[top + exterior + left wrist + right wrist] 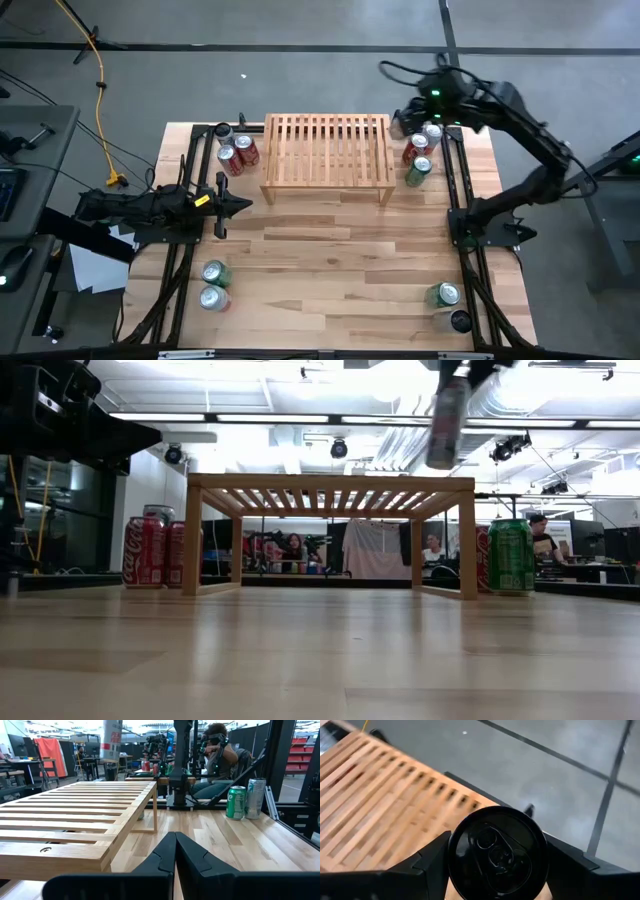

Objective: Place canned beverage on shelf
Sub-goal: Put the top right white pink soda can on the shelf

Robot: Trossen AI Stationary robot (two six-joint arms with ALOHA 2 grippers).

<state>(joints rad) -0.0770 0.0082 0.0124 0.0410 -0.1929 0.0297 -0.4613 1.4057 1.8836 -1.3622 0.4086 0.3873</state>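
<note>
On your left, the left gripper hangs still well above the table, fingers pressed together and holding nothing. In the middle stands the slatted wooden shelf, its top bare. On your right, the right gripper pinches a silver can, lifted in the air just beside the shelf's right end.

Right gripper cut off by the low view's top edge, held can blurred there — label unreadable, red can at 3 o'clock of the shelf mostly hidden behind a leg — brand unclear.
</note>
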